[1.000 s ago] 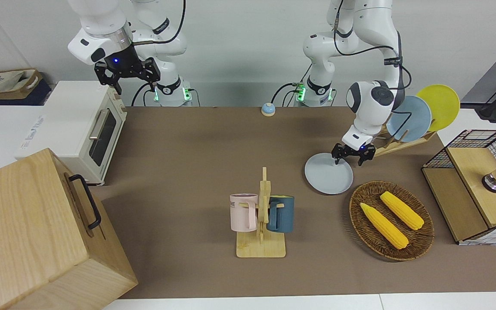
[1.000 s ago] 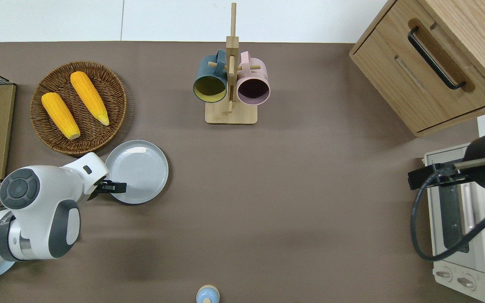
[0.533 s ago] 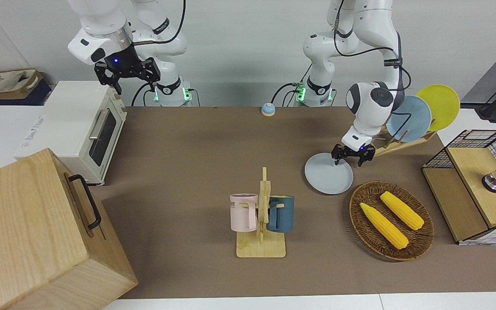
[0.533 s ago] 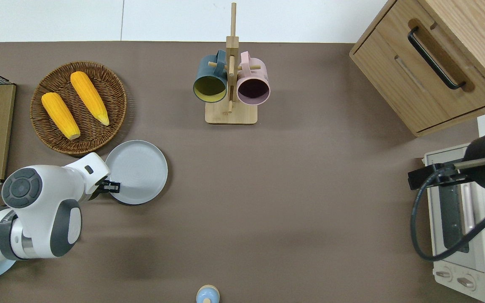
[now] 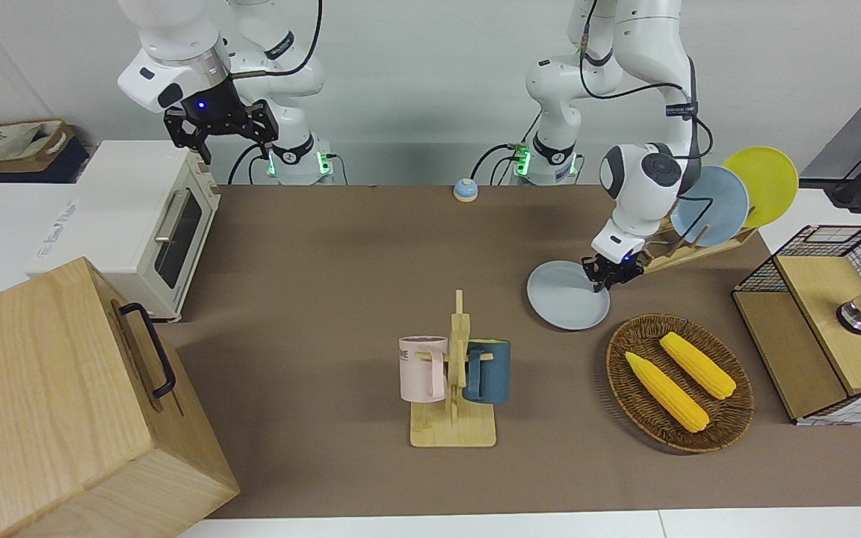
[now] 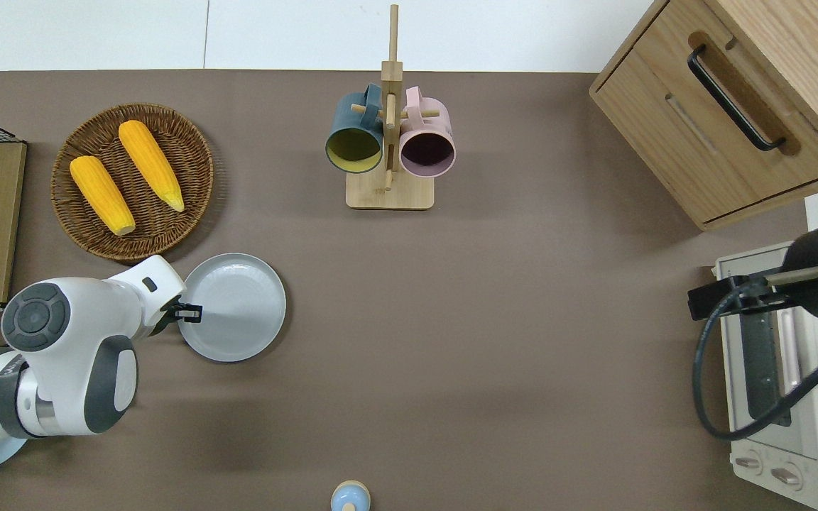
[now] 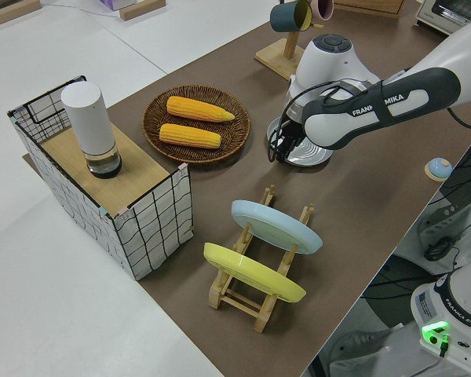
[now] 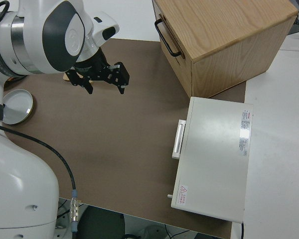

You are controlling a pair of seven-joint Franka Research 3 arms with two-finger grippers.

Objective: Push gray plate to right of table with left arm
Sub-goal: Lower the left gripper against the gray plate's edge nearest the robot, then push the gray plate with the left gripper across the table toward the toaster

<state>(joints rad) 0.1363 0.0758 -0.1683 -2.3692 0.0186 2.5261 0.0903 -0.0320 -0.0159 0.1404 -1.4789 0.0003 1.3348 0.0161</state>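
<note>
so my left gripper [image 6: 192, 312] was down low at the edge of the gray plate [image 6: 235, 307], on the side toward my left arm's end of the table [image 6: 494, 298]. its fingers were drawn close together (i saw no gap between them), with the tips pinching the plate's rim. the plate lay flat on the brown cover, just beside the wicker basket [image 6: 68, 213] with its two cobs of corn [image 6: 150, 164], a little nearer to me than the basket. the mug stand [image 6: 389, 191] with a blue mug [image 6: 354, 135] and a pink mug [image 6: 426, 143] stood farther from me, toward the middle of the table. my right arm was parked, its gripper [image 5: 223, 127] spread open and empty.
</note>
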